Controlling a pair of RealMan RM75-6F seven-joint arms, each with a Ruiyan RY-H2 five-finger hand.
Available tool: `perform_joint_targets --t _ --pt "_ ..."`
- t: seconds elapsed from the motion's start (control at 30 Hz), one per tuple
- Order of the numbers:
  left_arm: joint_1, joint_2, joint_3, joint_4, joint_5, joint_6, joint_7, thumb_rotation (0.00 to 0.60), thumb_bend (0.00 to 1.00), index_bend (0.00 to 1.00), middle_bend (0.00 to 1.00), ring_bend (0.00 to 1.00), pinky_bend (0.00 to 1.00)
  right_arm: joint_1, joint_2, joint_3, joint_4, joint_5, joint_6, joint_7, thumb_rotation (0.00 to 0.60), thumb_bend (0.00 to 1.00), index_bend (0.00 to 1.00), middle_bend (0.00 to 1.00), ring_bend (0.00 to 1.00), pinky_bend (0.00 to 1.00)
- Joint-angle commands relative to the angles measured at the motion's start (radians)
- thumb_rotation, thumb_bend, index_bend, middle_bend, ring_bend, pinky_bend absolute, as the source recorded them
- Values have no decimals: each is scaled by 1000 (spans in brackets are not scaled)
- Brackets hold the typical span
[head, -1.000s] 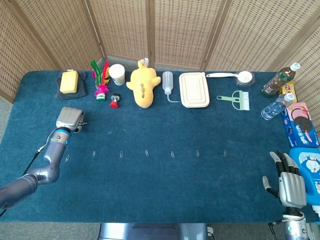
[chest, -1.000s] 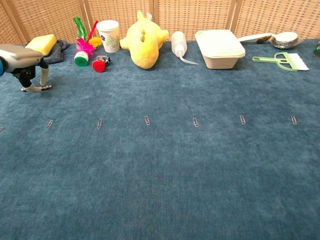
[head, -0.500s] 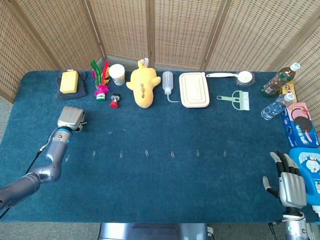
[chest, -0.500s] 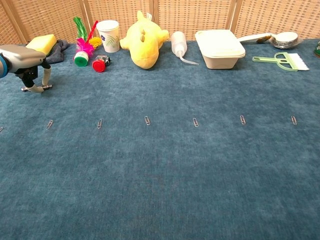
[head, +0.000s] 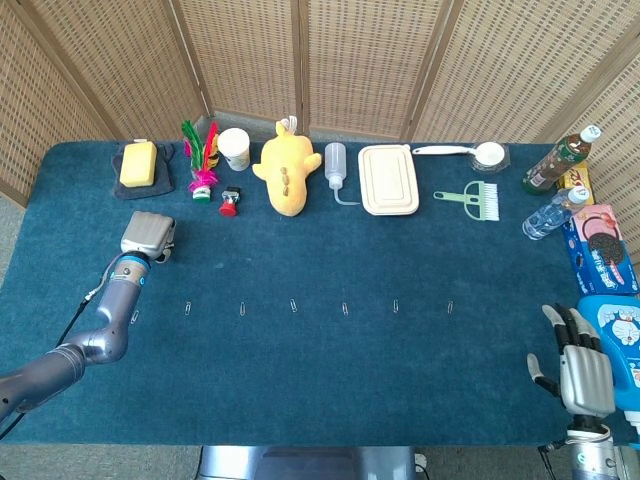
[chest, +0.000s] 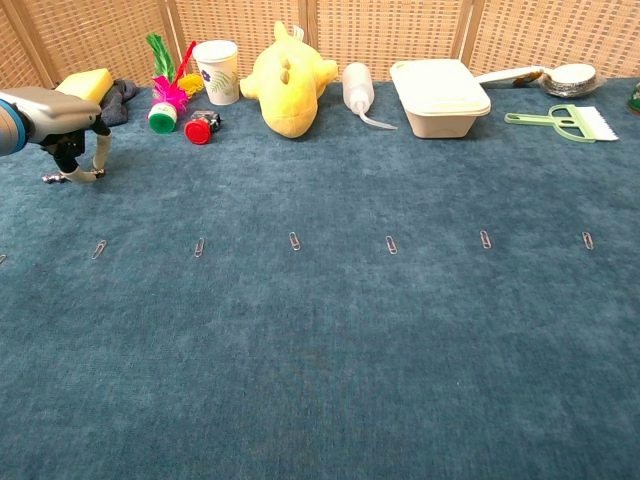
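Left hand (head: 147, 235) crept toward yellow sponge (head: 138, 163), fingers curled down, holding nothing; right hand (head: 583, 372) idle, fingers spread.

My left hand (head: 147, 234) rests on the blue-carpeted table (head: 300, 370). Just beyond it lie a yellow sponge (head: 138, 163) on a dark cloth (head: 160, 172), a feathered shuttlecock (head: 203, 160), a paper cup (head: 235, 149) and a yellow plush toy (head: 285, 175). A row of paper clips (head: 293, 305) runs from beside it toward my right hand (head: 583, 375), near snack packets (head: 598, 250) and bottles (head: 549, 215)
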Motion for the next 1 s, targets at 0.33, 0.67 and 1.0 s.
perform_joint_targets --t 0.33,0.67,1.0 --pt "-2 11 11 -21 -35 1 32 600 543 492 910 811 862 -2 -6 -2 8 0 1 0 600 392 126 134 81 140" --pt "-3 27 22 -49 -64 13 59 600 543 496 910 811 862 0 -10 -2 14 -2 -3 2 600 392 125 134 81 140" --pt "-12 22 32 -47 -94 17 88 600 549 516 910 812 862 0 -14 -3 17 0 -6 1 600 392 121 134 81 141"
